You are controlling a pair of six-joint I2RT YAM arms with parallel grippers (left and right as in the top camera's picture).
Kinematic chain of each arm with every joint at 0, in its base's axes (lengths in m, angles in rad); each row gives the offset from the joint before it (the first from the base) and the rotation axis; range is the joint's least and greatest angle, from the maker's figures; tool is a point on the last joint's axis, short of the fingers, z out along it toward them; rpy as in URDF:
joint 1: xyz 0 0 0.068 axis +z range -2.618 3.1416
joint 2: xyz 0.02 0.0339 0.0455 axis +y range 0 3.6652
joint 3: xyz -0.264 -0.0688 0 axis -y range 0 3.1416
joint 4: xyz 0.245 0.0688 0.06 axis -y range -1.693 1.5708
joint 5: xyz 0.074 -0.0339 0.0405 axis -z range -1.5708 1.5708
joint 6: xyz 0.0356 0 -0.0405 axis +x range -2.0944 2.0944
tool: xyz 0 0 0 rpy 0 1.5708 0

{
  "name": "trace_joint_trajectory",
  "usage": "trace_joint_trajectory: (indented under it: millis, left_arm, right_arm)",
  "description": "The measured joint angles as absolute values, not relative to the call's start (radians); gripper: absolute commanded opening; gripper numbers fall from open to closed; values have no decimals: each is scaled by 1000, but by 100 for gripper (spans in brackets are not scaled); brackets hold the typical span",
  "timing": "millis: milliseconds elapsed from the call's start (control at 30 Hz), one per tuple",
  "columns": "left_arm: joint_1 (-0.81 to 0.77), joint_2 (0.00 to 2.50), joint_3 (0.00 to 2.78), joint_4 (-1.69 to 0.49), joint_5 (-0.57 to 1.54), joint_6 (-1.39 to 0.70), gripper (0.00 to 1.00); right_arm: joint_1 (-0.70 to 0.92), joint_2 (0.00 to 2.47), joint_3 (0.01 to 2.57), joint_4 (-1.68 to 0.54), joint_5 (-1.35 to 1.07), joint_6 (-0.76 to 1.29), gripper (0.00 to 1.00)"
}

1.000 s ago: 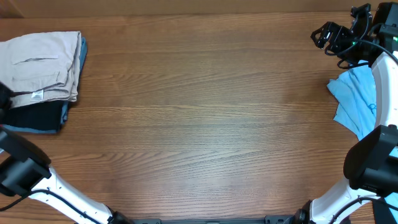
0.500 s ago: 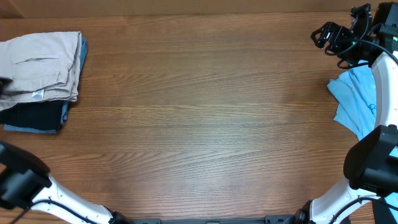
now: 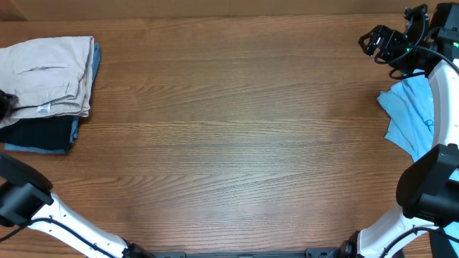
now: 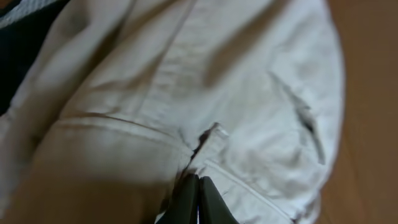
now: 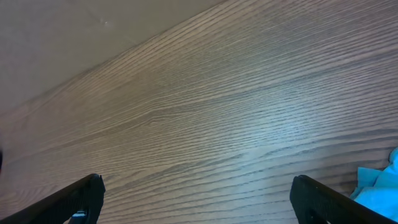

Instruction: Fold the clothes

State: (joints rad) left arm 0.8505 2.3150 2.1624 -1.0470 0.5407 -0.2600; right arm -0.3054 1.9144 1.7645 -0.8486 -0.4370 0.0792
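Roughly left-to-right, folded shorts (image 3: 50, 72), slightly askew.

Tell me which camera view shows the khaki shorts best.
Overhead: the folded khaki shorts show in large part, much of their outline and the white label included, lying atop a dark garment. The left wrist view gives only a blurred close-up of their seams; the right wrist view shows none of them.
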Motion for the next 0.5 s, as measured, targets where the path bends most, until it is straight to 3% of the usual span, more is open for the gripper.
trace_joint_trajectory:
  millis: [500]
  left_arm:
    - [859,2328,2060,-1016,331,-260,4]
  right_arm:
    - [-305,1914,1765,-848,-437,79,100]
